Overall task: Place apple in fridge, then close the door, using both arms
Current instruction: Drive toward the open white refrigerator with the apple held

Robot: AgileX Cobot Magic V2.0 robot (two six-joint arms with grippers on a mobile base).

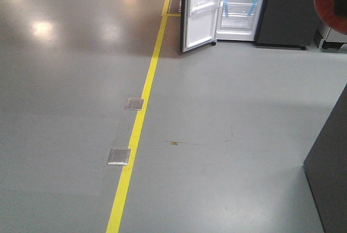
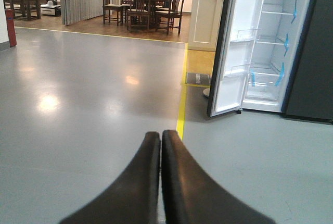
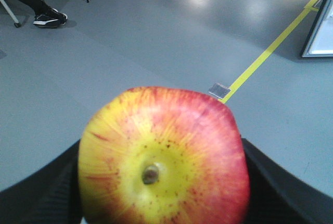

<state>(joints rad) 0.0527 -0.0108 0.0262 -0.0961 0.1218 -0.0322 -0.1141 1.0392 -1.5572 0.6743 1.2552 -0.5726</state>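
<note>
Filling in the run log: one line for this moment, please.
right gripper: shut on apple | left gripper: shut, empty | fridge door: open | apple: not yet in fridge

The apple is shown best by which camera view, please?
The right wrist view: the apple dominates the frame, dimple facing the camera. The front view catches only a blurred sliver at its right edge; the left wrist view shows none.
</note>
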